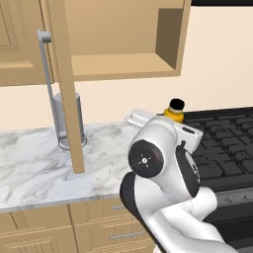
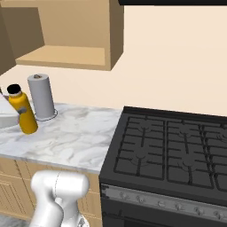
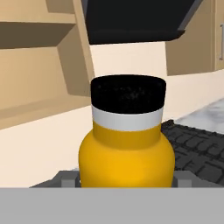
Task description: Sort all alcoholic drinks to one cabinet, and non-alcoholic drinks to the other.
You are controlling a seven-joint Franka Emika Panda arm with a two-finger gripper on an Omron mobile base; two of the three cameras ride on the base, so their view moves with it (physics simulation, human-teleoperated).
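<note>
The non-alcoholic drink, an orange-yellow bottle with a black cap, stands upright between my gripper's two fingertips, which press on its sides. From the right base it is the bottle at the marble counter's left part, with my gripper reaching in from the left edge. Its cap and shoulder peek over my arm. Above hangs the narrow tan cabinet with its door swung open and a grey bar handle; its shelf is bare. The alcoholic drinks are out of view.
A grey paper towel roll stands by the wall behind the bottle. The black gas stove adjoins the marble counter on the right. Left of the open door is another shut tan cabinet front.
</note>
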